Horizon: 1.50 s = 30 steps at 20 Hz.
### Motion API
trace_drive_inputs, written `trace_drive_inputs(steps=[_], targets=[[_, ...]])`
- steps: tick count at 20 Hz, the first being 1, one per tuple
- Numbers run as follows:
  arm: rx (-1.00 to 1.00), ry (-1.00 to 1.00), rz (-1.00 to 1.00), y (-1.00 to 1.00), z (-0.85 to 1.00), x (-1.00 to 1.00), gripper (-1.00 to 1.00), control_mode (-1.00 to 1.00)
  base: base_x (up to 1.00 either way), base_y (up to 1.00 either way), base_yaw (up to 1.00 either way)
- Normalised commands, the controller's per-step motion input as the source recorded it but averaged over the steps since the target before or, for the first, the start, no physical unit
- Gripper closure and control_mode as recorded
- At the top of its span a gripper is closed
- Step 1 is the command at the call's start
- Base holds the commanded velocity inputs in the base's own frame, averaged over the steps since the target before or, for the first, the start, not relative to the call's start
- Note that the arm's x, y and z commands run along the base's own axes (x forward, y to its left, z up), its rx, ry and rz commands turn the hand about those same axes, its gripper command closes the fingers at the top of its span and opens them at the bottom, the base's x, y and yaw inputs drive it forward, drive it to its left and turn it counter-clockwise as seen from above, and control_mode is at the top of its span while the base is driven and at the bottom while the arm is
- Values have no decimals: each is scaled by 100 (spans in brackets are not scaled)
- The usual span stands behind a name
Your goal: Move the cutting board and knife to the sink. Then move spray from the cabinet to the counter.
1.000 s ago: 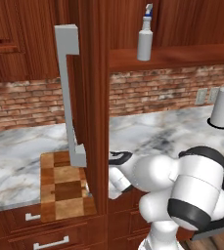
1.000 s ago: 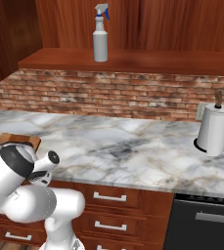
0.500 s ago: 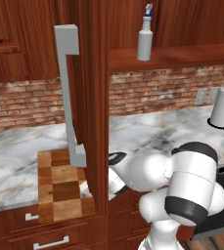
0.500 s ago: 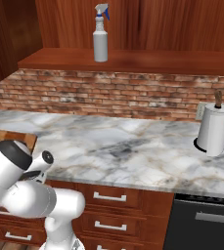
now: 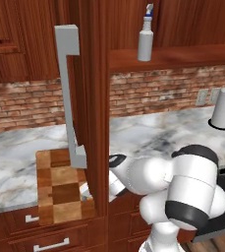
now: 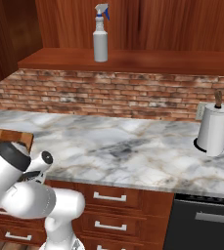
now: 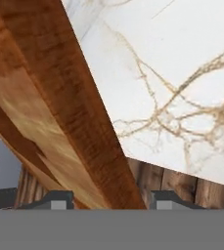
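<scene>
Simulated kitchen, red-brown wood cabinets, brick backsplash, marble bench (image 6: pixel 133 146) running wall to wall. Nearest first: end effector (image 7: pixel 108 197) down at the near edge of the cutting board (image 5: pixel 60 189), fingertips (image 7: pixel 52 199) straddling the board's edge strip in the hand view, one tip on each side. Jaws closed; they actually grip the wood. Board held up tilted in the gripper, in front of the bench edge and drawers, partly behind the open cabinet door (image 5: pixel 92 98) with its long grey handle (image 5: pixel 70 98) in the left base view. Corner of the same board visible past the arm's shoulder in the right base view. Knife not identifiable; a pale sliver on the board next to the door edge may be it, too small to call. Sink not spotted, so no estimate of the carry path. Farther back: paper-towel roll (image 6: pixel 212 128) on the bench by the wall outlet. Farthest and highest: spray (image 6: pixel 100 34) upright on the cabinet shelf (image 6: pixel 133 61), untouched. Status judgement: very early. Board in hand, lifted. Left: board to sink, knife to sink, then spray down to the bench. Nothing completed so far.
</scene>
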Motion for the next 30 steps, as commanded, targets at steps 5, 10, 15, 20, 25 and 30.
trace_drive_inputs(steps=[5,10,15,20,25,30], targets=[[7,-1,0,0,62,-2,100,-100,0,0,0],[5,-2,0,0,91,-20,100,-100,0,0,0],[1,-15,0,-4,83,-55,100,-100,0,0,0],[2,-23,-2,-14,81,-56,100,-100,0,0,0],[9,-27,-4,-22,90,-56,100,-100,0,0,0],[11,-20,-14,-43,93,-42,100,-100,0,0,0]])
